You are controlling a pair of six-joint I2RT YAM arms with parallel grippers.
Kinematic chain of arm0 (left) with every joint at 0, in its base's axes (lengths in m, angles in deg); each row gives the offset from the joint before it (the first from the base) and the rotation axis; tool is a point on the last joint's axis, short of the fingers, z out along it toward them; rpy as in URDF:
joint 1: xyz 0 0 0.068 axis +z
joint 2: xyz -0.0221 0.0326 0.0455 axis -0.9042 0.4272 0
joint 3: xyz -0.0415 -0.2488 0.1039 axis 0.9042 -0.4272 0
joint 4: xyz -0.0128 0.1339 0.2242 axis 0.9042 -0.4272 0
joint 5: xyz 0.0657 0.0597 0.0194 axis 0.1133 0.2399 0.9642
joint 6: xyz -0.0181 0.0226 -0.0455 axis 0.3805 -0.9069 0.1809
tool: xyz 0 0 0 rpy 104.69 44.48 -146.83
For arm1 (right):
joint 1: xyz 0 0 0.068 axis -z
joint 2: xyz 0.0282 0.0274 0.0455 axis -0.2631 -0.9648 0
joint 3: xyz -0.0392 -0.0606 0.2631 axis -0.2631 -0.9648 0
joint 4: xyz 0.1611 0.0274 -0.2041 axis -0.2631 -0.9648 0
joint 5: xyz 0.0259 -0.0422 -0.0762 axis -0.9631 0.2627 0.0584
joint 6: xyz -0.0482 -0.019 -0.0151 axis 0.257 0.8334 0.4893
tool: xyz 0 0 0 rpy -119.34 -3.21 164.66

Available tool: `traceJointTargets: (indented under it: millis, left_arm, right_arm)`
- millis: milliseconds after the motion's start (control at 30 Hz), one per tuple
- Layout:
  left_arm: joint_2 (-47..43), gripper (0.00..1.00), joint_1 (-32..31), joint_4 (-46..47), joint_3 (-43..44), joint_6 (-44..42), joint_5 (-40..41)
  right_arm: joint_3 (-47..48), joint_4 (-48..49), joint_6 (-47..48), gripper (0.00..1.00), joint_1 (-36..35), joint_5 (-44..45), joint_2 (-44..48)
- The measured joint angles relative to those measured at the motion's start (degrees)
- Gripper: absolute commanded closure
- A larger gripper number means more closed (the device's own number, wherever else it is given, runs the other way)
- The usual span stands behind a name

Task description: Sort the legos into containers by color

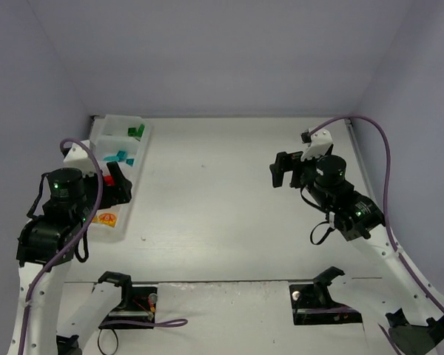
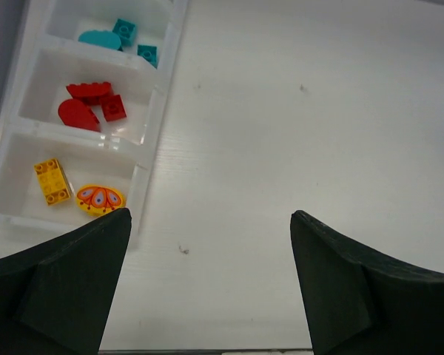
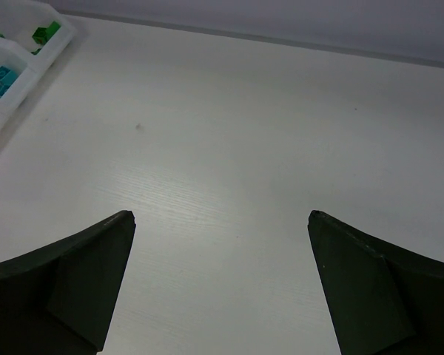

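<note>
Nearest, left end effector (image 2: pixel 211 218): dark matte fingers (image 2: pixel 66 288) spread wide, released, hanging over the white, faintly grained worktop (image 2: pixel 318 111) just right of a long translucent white plastic tray (image 2: pixel 154 126). Alongside, right end effector (image 3: pixel 220 216), likewise splayed and released, over the worktop well right of the tray.

In the tray's nearest square compartment: a studded yellow rectangular brick (image 2: pixel 50 181) beside an orange oval piece (image 2: pixel 100 198) with a printed pattern. Next compartment back, all glossy red: a scalloped red piece (image 2: pixel 89 91), a half-round red piece (image 2: pixel 79 115), a small square red brick (image 2: pixel 113 108). Farther: a rounded teal-blue piece (image 2: pixel 100 38) and two studded teal-blue squares (image 2: pixel 123 29). Farthest: green bricks (image 3: pixel 43 33).
</note>
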Motion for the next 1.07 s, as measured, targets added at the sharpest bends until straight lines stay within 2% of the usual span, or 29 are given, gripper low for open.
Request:
traceJointTargets:
  millis: [400,667,1067]
  left_arm:
    - [-13.9,0.18,-3.4,-5.5,-6.8,2.6,0.8]
    - [-16.7,0.18,-3.6,-7.7,-7.8,4.8,1.0]
    - [-19.1,0.18,-3.6,-9.3,-7.7,4.8,2.4]
  right_arm:
    - [-1.3,-3.6,-1.6,0.0,0.0,5.0,7.7]
    - [-1.3,-5.1,-2.6,0.0,0.3,4.6,12.0]
    - [-0.7,-6.1,-2.5,0.0,0.3,-0.1,12.1]
